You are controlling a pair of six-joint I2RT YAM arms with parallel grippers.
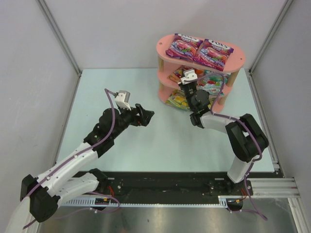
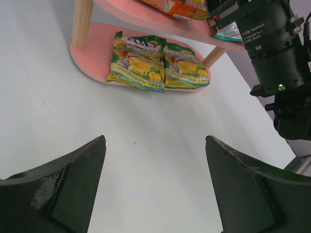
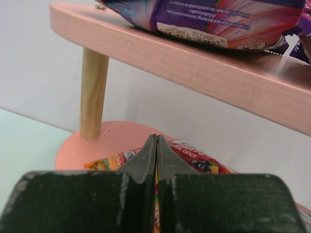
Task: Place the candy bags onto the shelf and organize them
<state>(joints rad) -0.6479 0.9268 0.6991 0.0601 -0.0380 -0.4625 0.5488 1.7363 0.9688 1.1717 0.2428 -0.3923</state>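
Observation:
The pink shelf (image 1: 163, 46) stands at the table's far right. Two purple-magenta candy bags (image 1: 183, 47) (image 1: 214, 52) lie side by side on its top board. Two yellow-green bags (image 2: 137, 62) (image 2: 184, 68) fill the bottom tier. On the middle tier lie a red-orange bag (image 3: 209, 162) and a teal-white bag (image 1: 221, 86). My right gripper (image 3: 156, 138) is shut, reaching into the middle tier just over the red-orange bag; whether it pinches the bag does not show. My left gripper (image 2: 156, 138) hangs open over bare table, left of the shelf, holding nothing.
A wooden dowel post (image 3: 93, 92) stands left of my right fingers, with the top board (image 3: 194, 63) close overhead. The right arm's black wrist (image 2: 272, 48) is in front of the shelf. Grey walls with metal corner posts (image 1: 58, 34) enclose the table on three sides.

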